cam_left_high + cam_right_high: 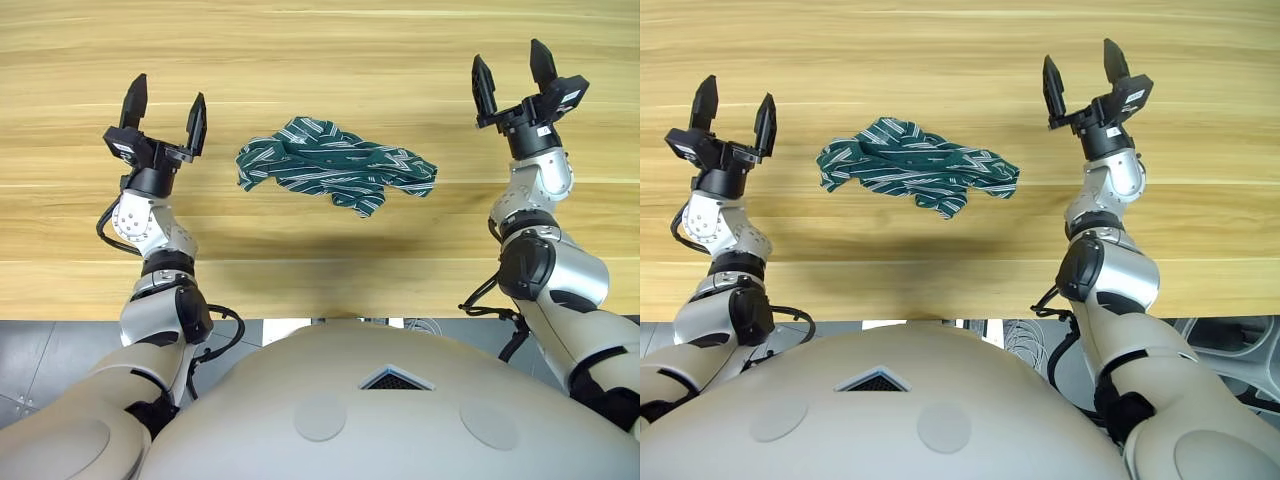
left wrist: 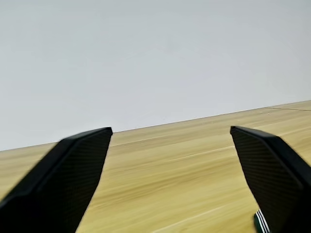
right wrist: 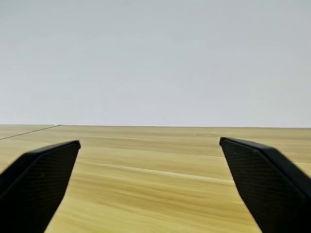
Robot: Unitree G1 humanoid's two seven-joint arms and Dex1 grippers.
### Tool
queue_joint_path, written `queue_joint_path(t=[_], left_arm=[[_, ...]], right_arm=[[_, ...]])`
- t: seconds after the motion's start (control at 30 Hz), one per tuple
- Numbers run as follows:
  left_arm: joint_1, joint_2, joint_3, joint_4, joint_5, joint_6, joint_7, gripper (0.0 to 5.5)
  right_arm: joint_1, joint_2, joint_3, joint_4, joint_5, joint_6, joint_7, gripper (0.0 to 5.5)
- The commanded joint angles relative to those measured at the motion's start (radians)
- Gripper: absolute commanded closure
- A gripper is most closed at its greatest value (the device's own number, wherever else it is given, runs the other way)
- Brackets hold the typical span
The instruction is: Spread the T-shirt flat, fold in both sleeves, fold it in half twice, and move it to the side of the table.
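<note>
**A:** Closest to you, the left hand [image 1: 168,95] is up off the surface [image 1: 320,50] on your left. Its two black fingers [image 2: 63,179] are spread wide with nothing between them.

**B:** And your right hand [image 1: 511,58] mirrors it on the other flank, also splayed and empty, held a touch further out over the wood. Through both gaps in the wrist views you're looking at plain boards.

**A:** Between them, there's your T-shirt [image 1: 335,165]: dark green with pale stripes, bunched in a rumpled heap mid-surface. It sits roughly midway between the two hands, touching neither.

**B:** I can't pick out a sleeve or a hem from here because the folds hide them. So by my read the task hasn't begun: nothing's spread, nothing's folded.

**A:** Agreed. The stance makes sense to me, though. With the hands raised, one on each flank and jaws apart, you're bracketing the cloth so each hand can drop onto its own edge and pull outward.

**B:** That's how I'd judge it too. Spreading flat comes first, and it wants two corners found. Watch that crumple, because if you pinch a doubled layer you'll likely drag the whole lump rather than open it.

**A:** And light cloth probably slides on smooth wood, so expect it to shift if only one hand tugs. Both together, I'd say.
</note>
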Motion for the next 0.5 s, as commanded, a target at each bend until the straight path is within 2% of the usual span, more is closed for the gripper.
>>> queue_joint_path(t=[0.03,0.13,0.23,0.3,0.4,0.5], left_arm=[[0.028,0.043,-0.034,-0.04,0.002,0.018,-0.104,1.11],[0.029,0.082,-0.038,-0.054,-0.016,0.061,-0.173,1.11],[0.033,0.1,-0.032,-0.049,-0.016,0.074,-0.189,1.11],[0.031,0.106,-0.038,-0.038,-0.01,0.082,-0.206,1.11],[0.027,0.11,-0.05,-0.029,0.012,0.073,-0.209,1.11],[0.032,0.099,-0.059,-0.036,0.021,0.065,-0.207,1.11]], right_arm=[[0.032,0.003,0.054,-0.044,0.004,0.065,0.273,0.13],[0.084,-0.007,0.121,-0.088,-0.005,0.12,0.51,0.13],[0.136,-0.017,0.241,-0.108,-0.083,0.148,0.606,0.13],[0.149,-0.021,0.291,-0.106,-0.136,0.136,0.595,0.13],[0.155,-0.029,0.379,-0.091,-0.261,0.077,0.472,0.13],[0.141,-0.027,0.413,-0.08,-0.321,0.035,0.352,0.13]])
